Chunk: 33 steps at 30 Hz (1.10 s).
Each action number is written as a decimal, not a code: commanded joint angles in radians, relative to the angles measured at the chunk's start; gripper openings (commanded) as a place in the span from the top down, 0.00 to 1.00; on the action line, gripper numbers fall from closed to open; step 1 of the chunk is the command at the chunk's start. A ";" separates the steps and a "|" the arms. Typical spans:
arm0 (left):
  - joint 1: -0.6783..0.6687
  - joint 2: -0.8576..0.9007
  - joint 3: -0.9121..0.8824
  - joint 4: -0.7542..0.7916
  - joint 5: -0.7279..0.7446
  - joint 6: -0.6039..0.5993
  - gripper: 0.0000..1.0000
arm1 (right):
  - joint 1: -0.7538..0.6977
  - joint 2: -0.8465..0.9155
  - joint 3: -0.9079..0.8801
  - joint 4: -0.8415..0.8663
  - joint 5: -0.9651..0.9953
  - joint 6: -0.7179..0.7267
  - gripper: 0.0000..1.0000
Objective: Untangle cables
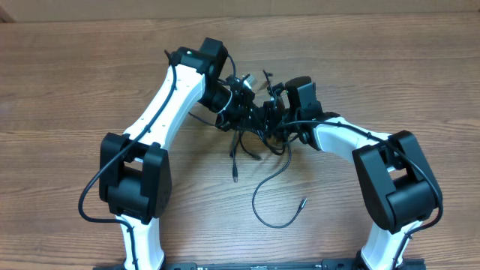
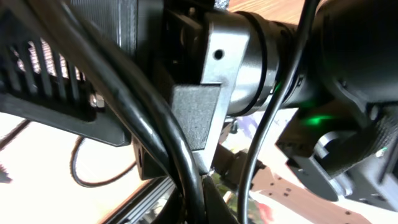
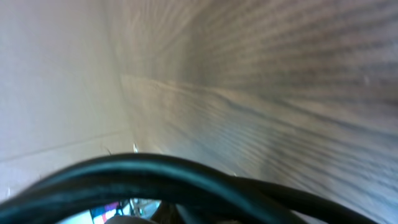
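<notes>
Both arms are reaching in toward the middle of the wooden table (image 1: 75, 90), their wrists nearly meeting just above centre. The left gripper (image 1: 244, 111) is coming in from about ten o'clock and the right gripper (image 1: 276, 111) from about two o'clock. Both have their jaws drawn together. They are sitting right in the knot, probably so each can pinch a different strand and pull it away from the other. From above, though, I cannot tell whether a cord is actually caught between either pair of fingers.

The cables (image 1: 259, 139) are bunching in a dark snarl directly under the two tools, spilling toward six o'clock. They are thin, matte black and very limp, so they are draping in soft curves rather than holding any shape. One strand is trailing straight down, and another is sweeping into an open loop (image 1: 262, 206) that ends in a small plug end (image 1: 304, 201) at about five o'clock, well clear of the knot.

The wrist views are telling me little. The left one is mostly filled by ribbed black plastic and a brushed metal housing. The right one is blurring across pale wood grain, with a thick glossy arm cable (image 3: 155, 180) crossing the bottom.
</notes>
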 commanded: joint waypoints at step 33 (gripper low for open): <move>0.032 -0.017 -0.123 0.010 -0.452 0.365 0.96 | -0.468 -0.098 0.004 0.032 -0.613 0.081 0.96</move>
